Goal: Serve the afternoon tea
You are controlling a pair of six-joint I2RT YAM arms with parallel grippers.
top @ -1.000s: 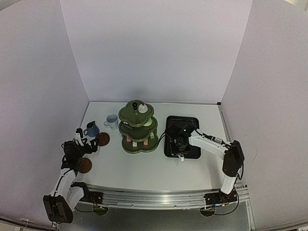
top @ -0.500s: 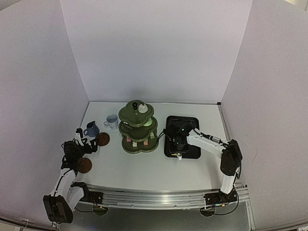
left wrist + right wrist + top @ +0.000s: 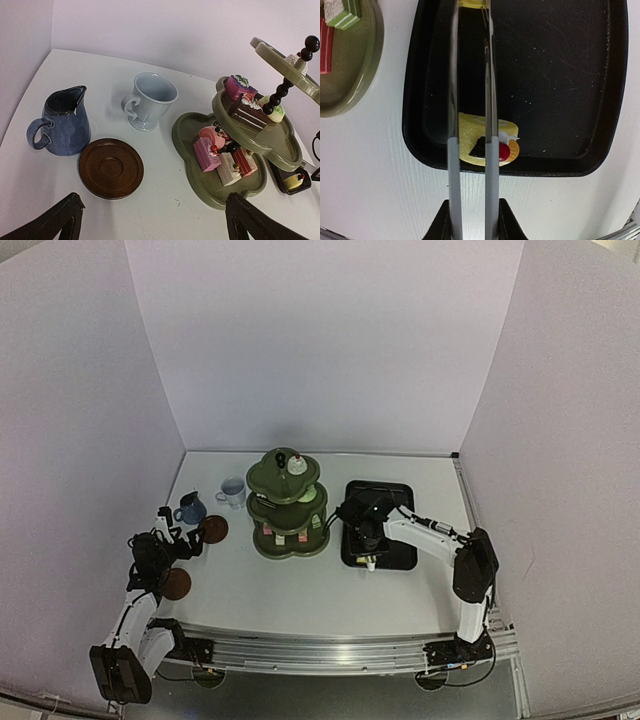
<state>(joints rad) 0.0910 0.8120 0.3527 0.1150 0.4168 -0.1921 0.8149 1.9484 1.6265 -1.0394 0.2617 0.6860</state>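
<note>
We see the right gripper (image 3: 473, 214) pressed together on the metal tongs (image 3: 491, 75), so the two arms of the tongs stand close and nearly parallel. They run over the yellow cake (image 3: 470, 132), which lies on the black tray (image 3: 560, 75), near the rim on the gripper's side. We cannot tell whether the tongs really pinch the cake or only pass above it. This is our first worry: if they close above it, the lift brings nothing, or the arms press down and squash it. If the hold is only on a soft edge, the cake can slip on the way and fall on the table (image 3: 375, 170). The tongs are smooth metal, so they can also turn in the grip. The green stand (image 3: 197, 187) is just beside the tray and carries several cakes (image 3: 215, 150) already; the long tool can knock them or push the stand. The left gripper (image 3: 152, 210) is spread wide and holds nothing, near the dark blue jug (image 3: 62, 125), the pale mug (image 3: 150, 100) and a brown saucer (image 3: 111, 168). A careless reach there can tip a mug.
</note>
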